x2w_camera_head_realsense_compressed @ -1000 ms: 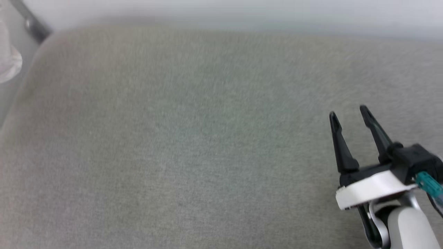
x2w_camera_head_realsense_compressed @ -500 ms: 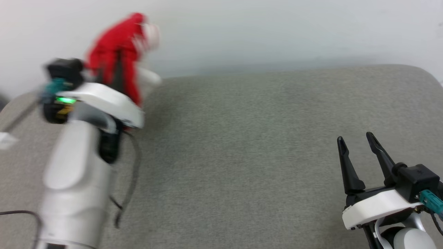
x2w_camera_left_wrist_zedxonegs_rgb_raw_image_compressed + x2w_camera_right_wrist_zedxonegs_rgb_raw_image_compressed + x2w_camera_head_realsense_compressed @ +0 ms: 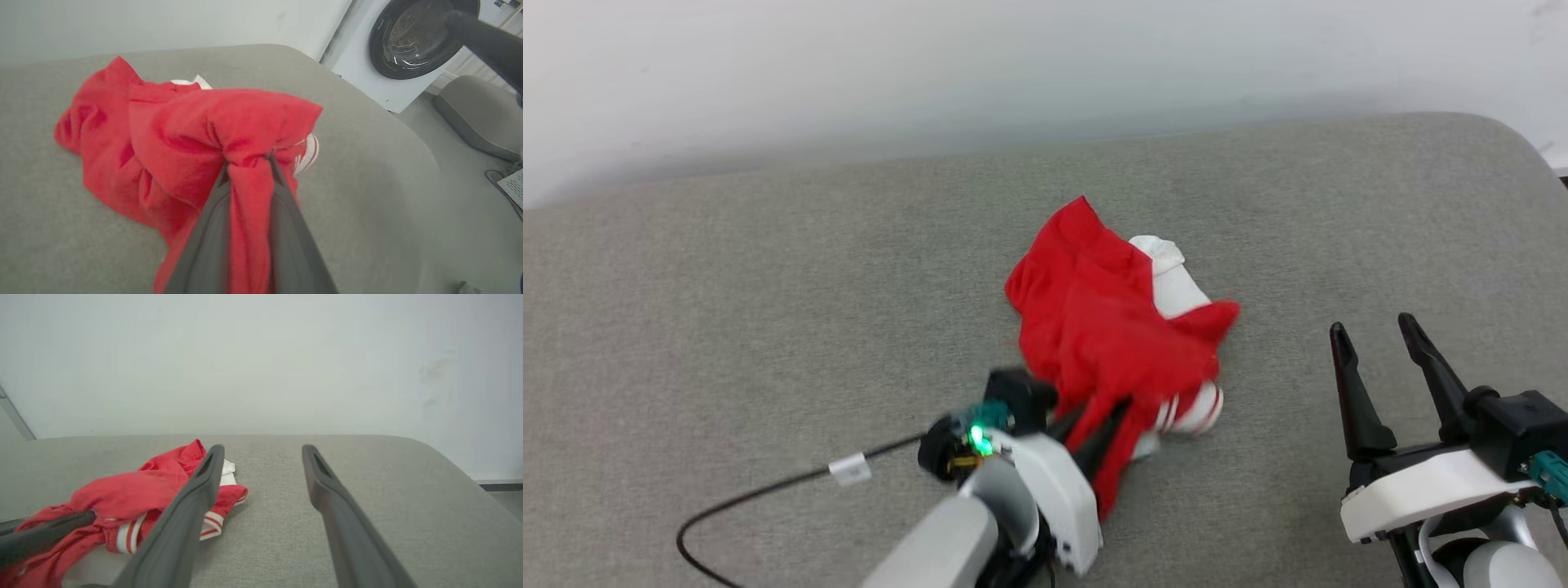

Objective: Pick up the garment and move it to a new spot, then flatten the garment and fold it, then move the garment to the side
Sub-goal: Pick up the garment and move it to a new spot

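- Head view: the garment (image 3: pixel 1111 318) lies crumpled near the middle of the grey padded worktop (image 3: pixel 768 286), red body bunched, one white sleeve showing at its far edge and striped trim at the near one.
- Head view: the left gripper (image 3: pixel 1098 425) reaches in from the near side, its fingers buried in a gathered fold of red cloth. Most of the heap rests on the worktop. Judgement: a pinch at one edge lets the cloth be dragged or lifted without scooping the whole bundle.
- Head view: the right gripper (image 3: pixel 1373 327) hovers well apart to the right, fingers spread and empty. It looks parked out of the way, ready to take a second corner for flattening.
- Head view: a dark cable (image 3: pixel 768 490) trails from the left wrist across the worktop.
- Left wrist view: the left gripper (image 3: pixel 248 161) has its fingers pressed close on a twisted rope of the garment (image 3: pixel 163 134) that runs between them. The rest fans out ahead onto the worktop (image 3: pixel 367 183). A washing machine (image 3: pixel 408 36) stands beyond the worktop's far corner.
- Right wrist view: the right gripper (image 3: pixel 263 449) has wide-apart fingers with nothing between them. The garment (image 3: pixel 135 490) sits to the left, and one left finger (image 3: pixel 49 533) is clamped into it.
- Judgement: the relocating step is under way; flattening and folding are not yet begun.
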Controlling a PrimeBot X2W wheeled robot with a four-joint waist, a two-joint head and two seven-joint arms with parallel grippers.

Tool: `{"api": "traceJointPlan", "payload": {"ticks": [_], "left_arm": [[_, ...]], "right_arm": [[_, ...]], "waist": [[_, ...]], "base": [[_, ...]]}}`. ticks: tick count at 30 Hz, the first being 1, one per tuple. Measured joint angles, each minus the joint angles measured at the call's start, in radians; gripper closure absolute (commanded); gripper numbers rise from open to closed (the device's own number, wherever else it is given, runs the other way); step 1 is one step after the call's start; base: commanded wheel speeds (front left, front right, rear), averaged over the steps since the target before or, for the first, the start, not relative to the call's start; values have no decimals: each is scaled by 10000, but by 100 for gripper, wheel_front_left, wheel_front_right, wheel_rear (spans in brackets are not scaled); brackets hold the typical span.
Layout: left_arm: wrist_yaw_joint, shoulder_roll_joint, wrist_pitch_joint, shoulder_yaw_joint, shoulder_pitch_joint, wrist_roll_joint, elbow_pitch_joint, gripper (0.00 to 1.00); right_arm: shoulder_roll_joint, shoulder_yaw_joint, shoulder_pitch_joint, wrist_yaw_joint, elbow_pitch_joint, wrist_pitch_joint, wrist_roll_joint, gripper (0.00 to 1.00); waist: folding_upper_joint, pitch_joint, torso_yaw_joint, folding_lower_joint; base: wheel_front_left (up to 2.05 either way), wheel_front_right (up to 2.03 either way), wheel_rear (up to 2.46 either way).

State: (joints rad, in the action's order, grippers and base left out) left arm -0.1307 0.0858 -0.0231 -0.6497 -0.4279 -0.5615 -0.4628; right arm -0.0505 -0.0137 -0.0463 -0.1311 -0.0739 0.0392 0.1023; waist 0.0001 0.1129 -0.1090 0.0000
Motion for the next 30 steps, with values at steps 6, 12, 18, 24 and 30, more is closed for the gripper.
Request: {"api": "traceJointPlan", "payload": {"ticks": [6, 12, 18, 24, 30], "left_arm": [[0, 305, -485, -734, 728, -228, 259, 0], [263, 474, -1634, -431, 440, 178, 1197, 0], [1093, 775, -2048, 447, 392, 203, 1802, 0], [2063, 1521, -2270, 1799, 1028, 13, 2119, 0], [2633, 2318, -2343, 2621, 2060, 17, 2531, 0]], "right_arm": [[-2, -27, -53, 0, 104, 46, -40, 0], [-2, -192, 48, 0, 67, -36, -140, 0], [-2, -309, 234, 0, -42, -196, -171, 0], [0, -368, 505, 0, -132, -295, -199, 0], [0, -443, 764, 0, -159, -403, -230, 0]], "waist": [[-1, -114, 438, 0], [-1, -443, 895, 0], [0, -827, 1272, 0], [-1, -1132, 1458, 0], [-1, -1260, 1454, 0]], "base": [[0, 0, 0], [0, 0, 0], [0, 0, 0], [0, 0, 0], [0, 0, 0]]}}
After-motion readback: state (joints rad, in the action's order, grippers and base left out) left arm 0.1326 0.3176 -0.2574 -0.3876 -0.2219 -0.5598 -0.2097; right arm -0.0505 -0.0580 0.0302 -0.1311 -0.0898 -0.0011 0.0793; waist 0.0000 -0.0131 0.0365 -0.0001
